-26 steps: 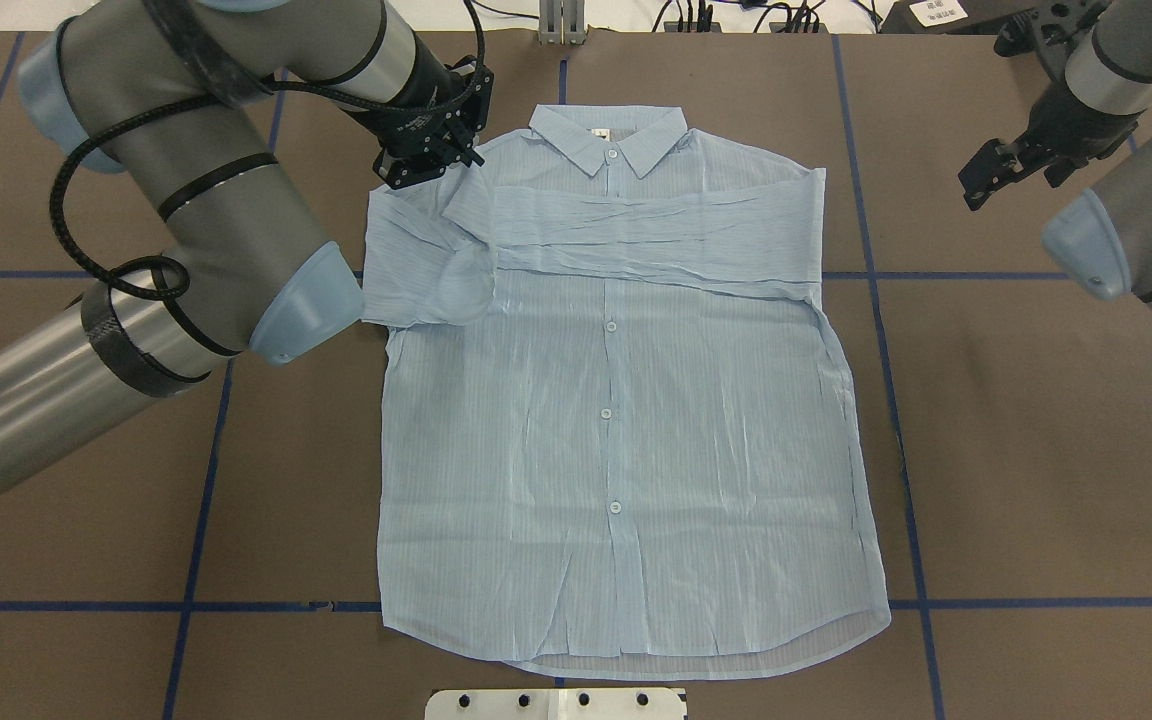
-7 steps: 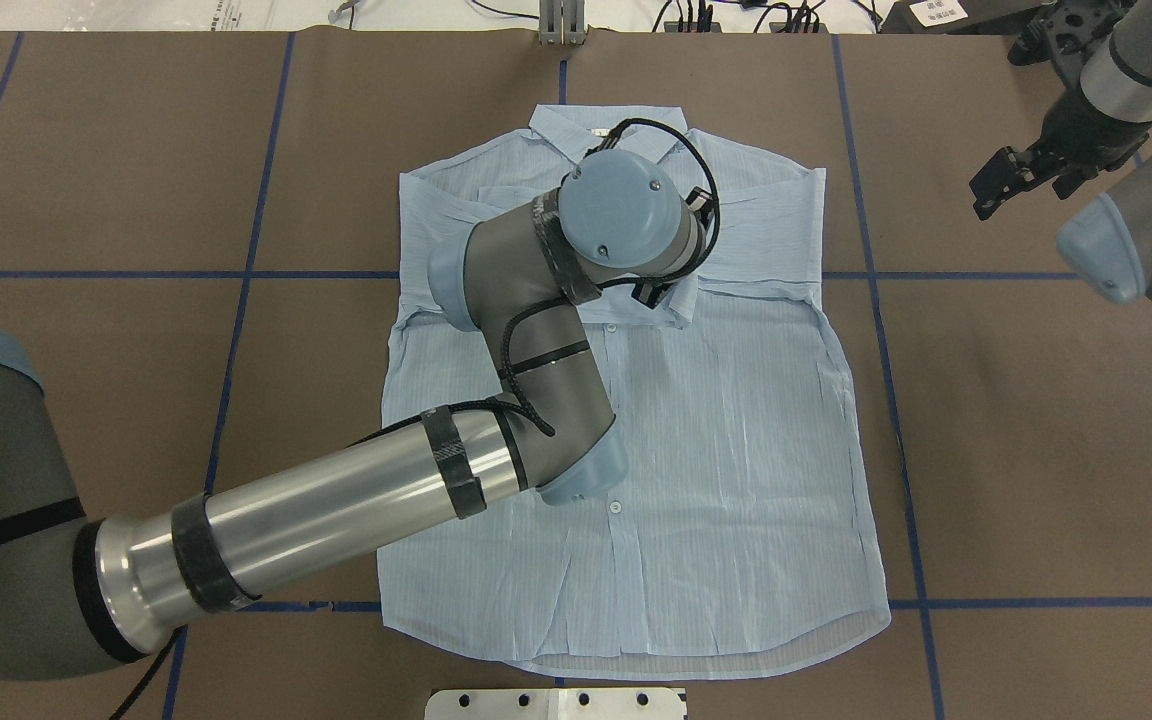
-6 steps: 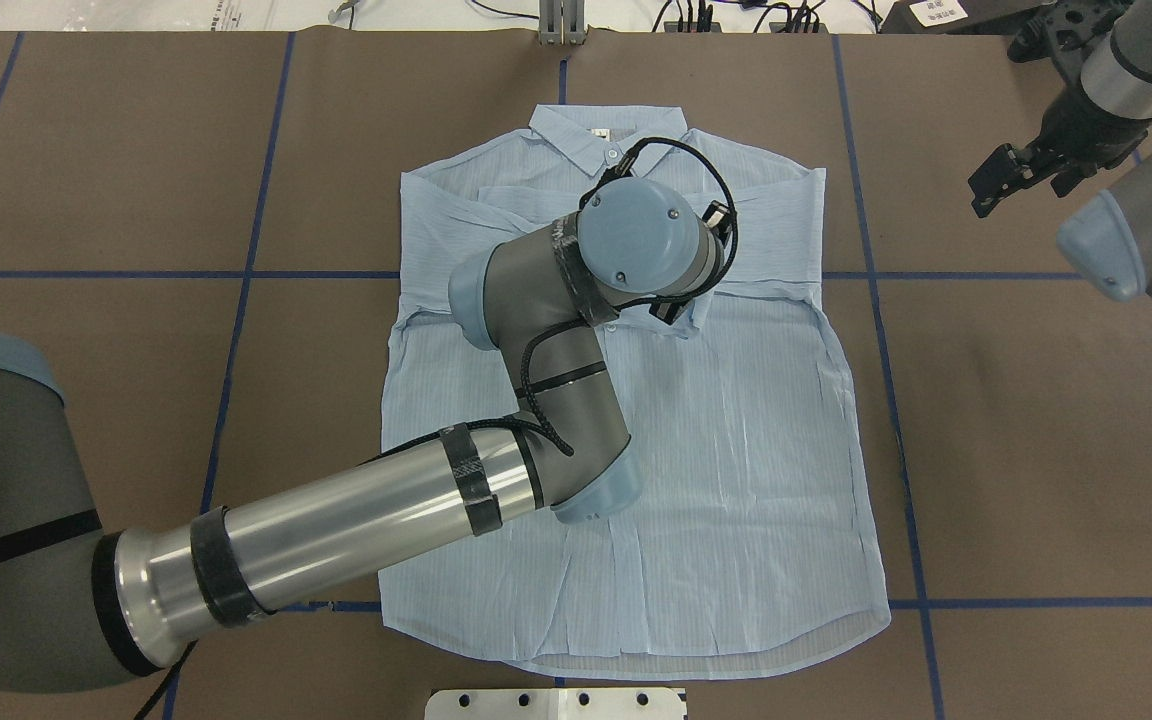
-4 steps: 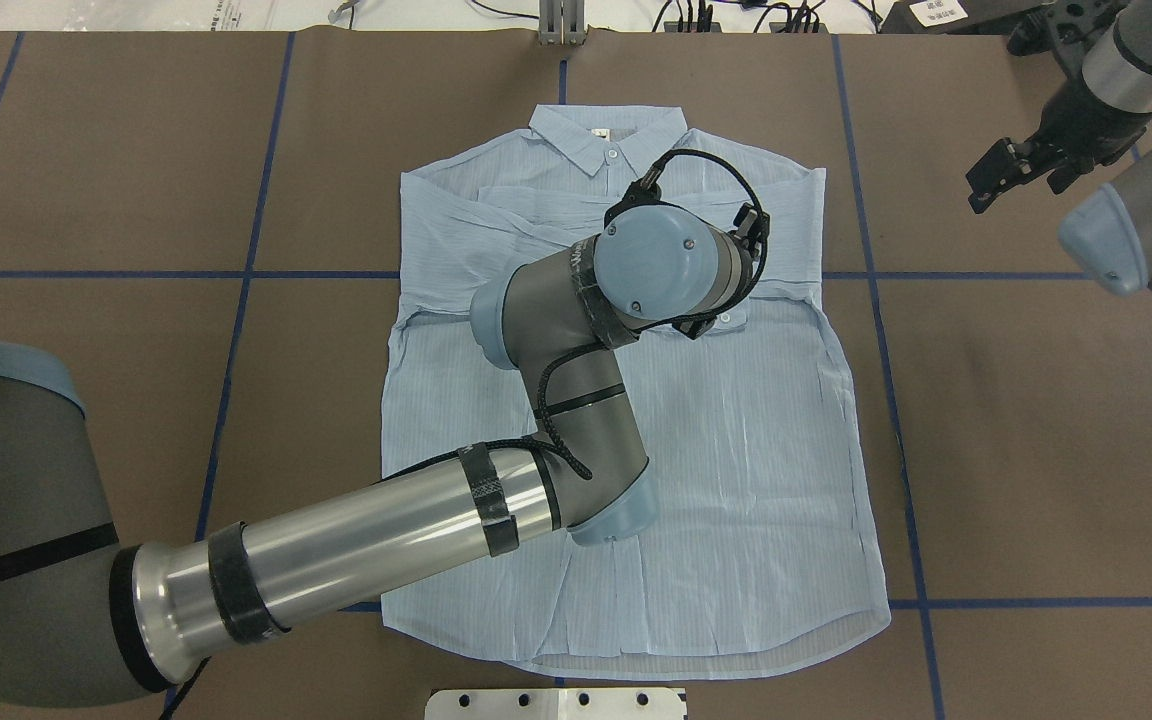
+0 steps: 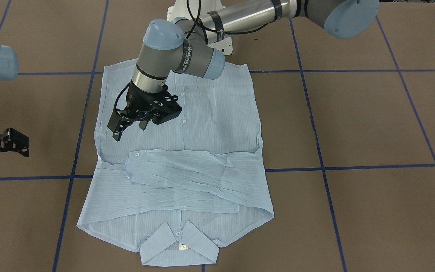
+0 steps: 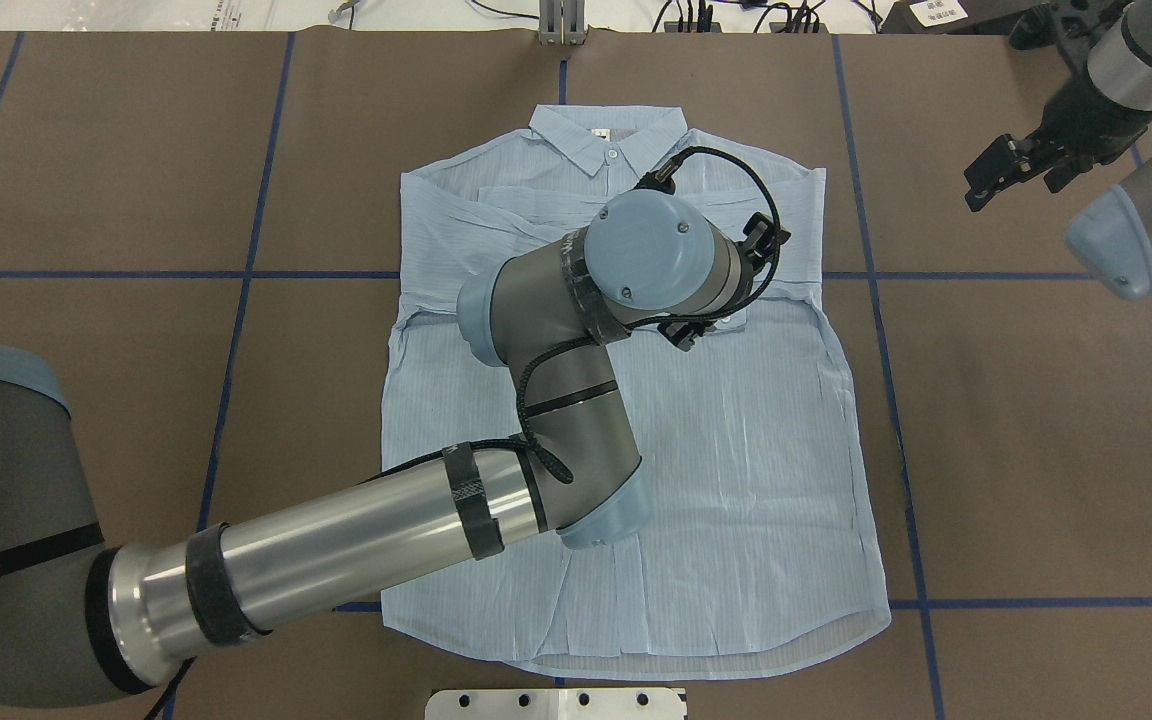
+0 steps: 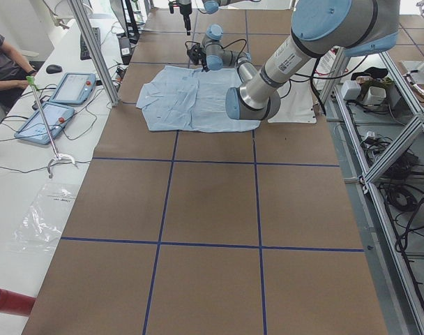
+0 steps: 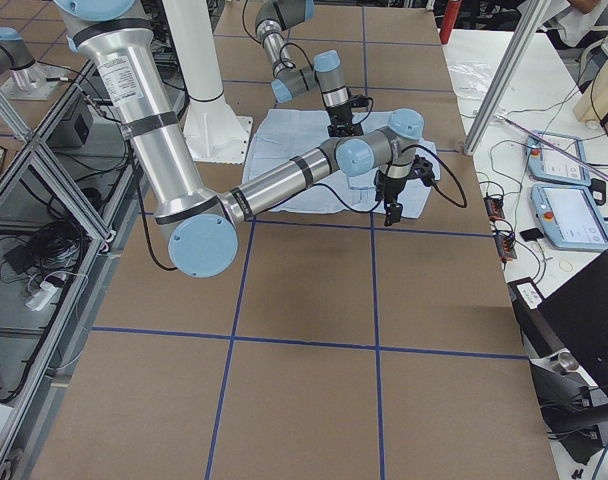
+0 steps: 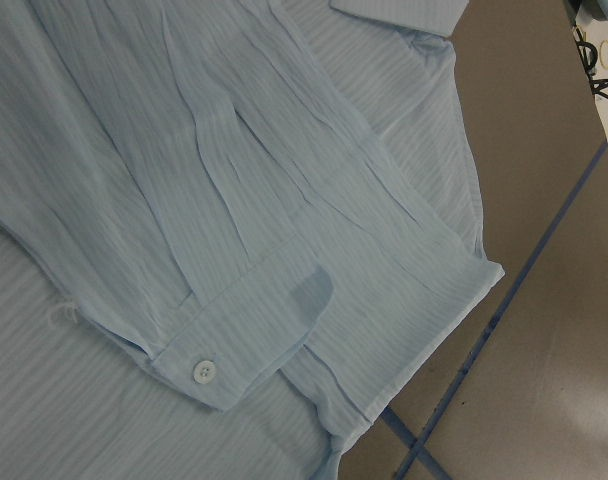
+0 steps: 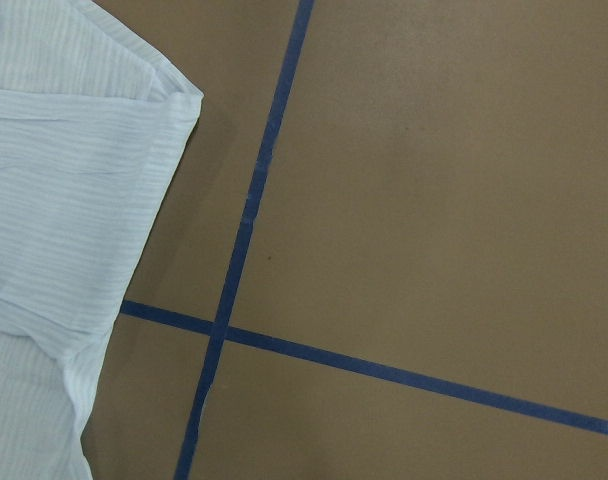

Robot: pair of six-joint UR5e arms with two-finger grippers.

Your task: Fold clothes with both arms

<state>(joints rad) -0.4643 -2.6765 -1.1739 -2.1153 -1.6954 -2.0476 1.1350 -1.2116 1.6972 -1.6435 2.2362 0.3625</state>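
The pale blue striped shirt (image 6: 736,450) lies flat, front up, collar (image 6: 606,130) at the far side. Both sleeves are folded across the chest; the top sleeve's buttoned cuff (image 5: 136,155) lies near the side of the shirt on my right and fills the left wrist view (image 9: 202,370). My left gripper (image 5: 128,130) hangs open and empty well above the shirt, beside that cuff; in the overhead view the wrist hides most of it (image 6: 681,332). My right gripper (image 6: 1001,175) is open and empty over bare table, well right of the shirt (image 5: 11,145). The right wrist view shows the shirt's shoulder corner (image 10: 64,200).
Brown table cover with a blue tape grid (image 6: 876,275). White base block (image 6: 556,703) at the near edge. The left forearm (image 6: 336,540) lies across the shirt's lower left. Cables and a stand are at the far edge (image 6: 561,20). Tablets (image 7: 72,87) sit on a side bench.
The left gripper carried the shirt's right sleeve, on my left, from the shoulder across the chest and let it go. Its wrist moved right and slightly nearer. The right gripper drifted a little farther away.
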